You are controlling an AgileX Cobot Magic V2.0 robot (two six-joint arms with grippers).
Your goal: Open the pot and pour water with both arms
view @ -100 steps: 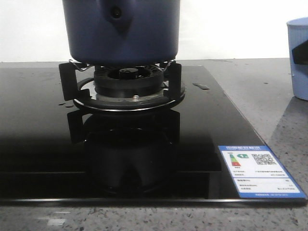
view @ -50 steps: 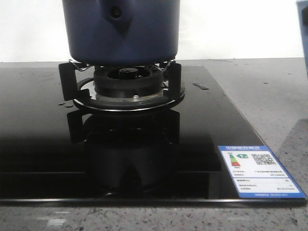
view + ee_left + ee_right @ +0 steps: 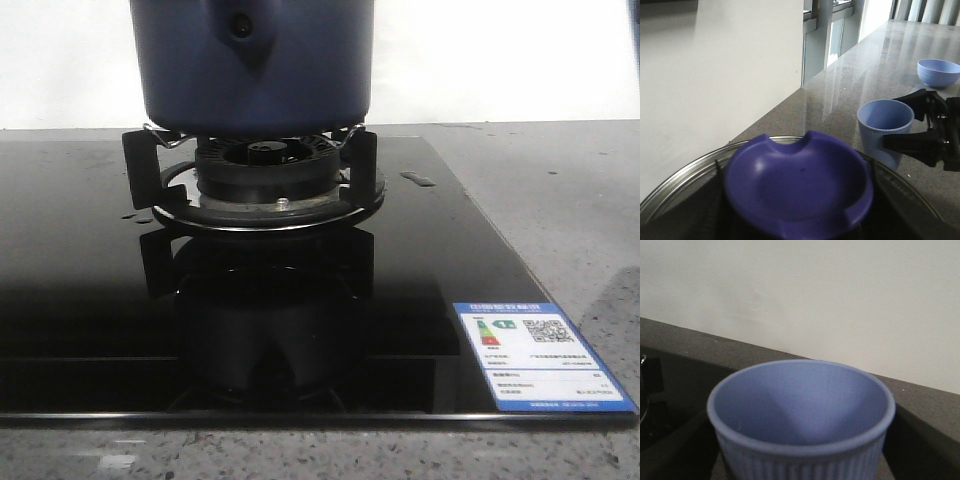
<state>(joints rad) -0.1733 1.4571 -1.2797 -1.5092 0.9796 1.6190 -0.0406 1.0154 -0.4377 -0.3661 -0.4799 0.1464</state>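
The dark navy pot (image 3: 250, 70) stands on the gas burner (image 3: 265, 170); its top is cut off in the front view. In the left wrist view the pot lid's violet-blue knob (image 3: 797, 185) fills the space inside my left gripper (image 3: 797, 222), whose dark fingers hug it on both sides. The lid's steel rim (image 3: 685, 175) curves around the knob. My right gripper (image 3: 894, 120) is shut on the pale blue ribbed cup (image 3: 885, 122), beside the lid. The right wrist view shows the cup (image 3: 800, 410) between dark fingers (image 3: 920, 445). Its inside looks pale blue throughout and no water line shows.
The burner sits in a black glass cooktop (image 3: 90, 300) with a blue energy label (image 3: 540, 355) at its front right corner. Grey stone counter surrounds it, with a white wall behind. A pale blue bowl (image 3: 938, 72) rests farther along the counter.
The cup at the right edge of the front view has gone up and out of that view. The pot has not moved.
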